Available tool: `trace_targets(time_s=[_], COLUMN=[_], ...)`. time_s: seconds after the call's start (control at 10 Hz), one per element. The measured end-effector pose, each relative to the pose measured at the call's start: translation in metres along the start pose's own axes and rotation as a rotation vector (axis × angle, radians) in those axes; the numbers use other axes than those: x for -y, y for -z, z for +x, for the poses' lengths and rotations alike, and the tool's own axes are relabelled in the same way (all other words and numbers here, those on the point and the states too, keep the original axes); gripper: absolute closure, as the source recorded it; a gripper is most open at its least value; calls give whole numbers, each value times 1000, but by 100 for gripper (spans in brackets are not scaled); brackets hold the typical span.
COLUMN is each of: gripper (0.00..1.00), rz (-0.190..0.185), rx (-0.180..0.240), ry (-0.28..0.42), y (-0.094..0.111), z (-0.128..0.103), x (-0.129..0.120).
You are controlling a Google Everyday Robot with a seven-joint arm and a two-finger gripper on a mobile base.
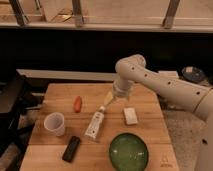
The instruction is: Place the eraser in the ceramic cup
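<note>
Black eraser [71, 148], white ceramic cup [55, 123]

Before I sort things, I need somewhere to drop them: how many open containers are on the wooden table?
2. The ceramic cup stands at the table's left; the green bowl sits front, right of centre. The gripper hovers open over the white tube's top end.

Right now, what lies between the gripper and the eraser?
In the camera view, the white tube lies between them: the open gripper hangs by its far end, and the eraser lies just beyond its near end.
</note>
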Motion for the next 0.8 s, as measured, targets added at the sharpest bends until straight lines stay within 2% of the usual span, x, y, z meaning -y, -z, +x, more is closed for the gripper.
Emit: trace_targets(time_s=[0.2, 0.8], gripper=[20, 20], rz=[4, -94], rx=[-2, -19], ry=[3, 40], y=[-1, -15], z=[4, 31], x=[-22, -110])
